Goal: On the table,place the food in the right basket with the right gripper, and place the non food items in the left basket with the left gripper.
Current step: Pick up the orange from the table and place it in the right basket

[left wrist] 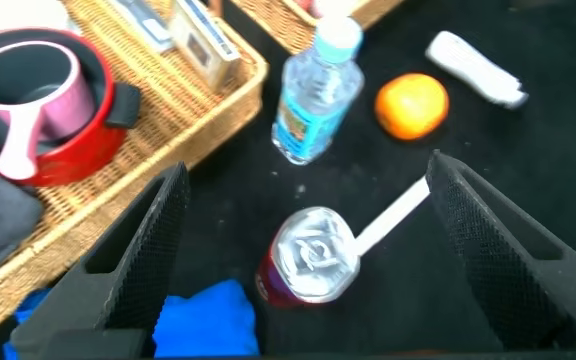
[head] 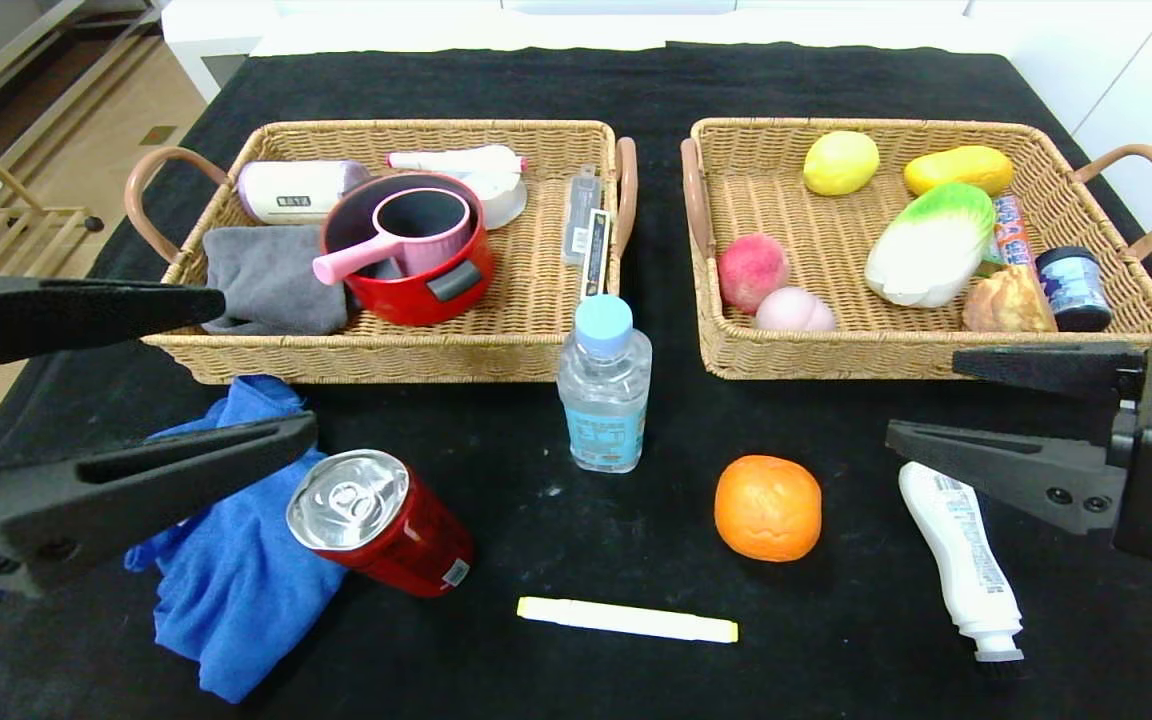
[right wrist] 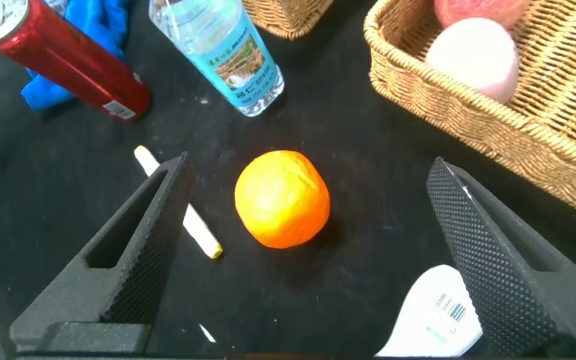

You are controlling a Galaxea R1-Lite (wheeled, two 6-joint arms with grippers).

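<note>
On the black table (head: pixel 576 690) lie an orange (head: pixel 768 507), an upright clear bottle (head: pixel 604 390), a red can (head: pixel 381 522) standing upright, a blue cloth (head: pixel 226 570), a white brush-tipped bottle (head: pixel 966 560) and a pale yellow stick (head: pixel 628 620). My left gripper (head: pixel 266 368) hangs open above the cloth and can (left wrist: pixel 308 258), holding nothing. My right gripper (head: pixel 924 398) is open above the white bottle, and the orange (right wrist: pixel 282 198) lies below the gap between its fingers. The left basket (head: pixel 386 362) and right basket (head: pixel 916 357) stand behind.
The left basket holds a red pot (head: pixel 416 275) with a pink cup, a grey cloth (head: pixel 271 280) and toiletries. The right basket holds peaches (head: pixel 753 272), a cabbage (head: pixel 931 245), yellow fruits and a jar (head: pixel 1073 288). A gap separates the baskets behind the clear bottle.
</note>
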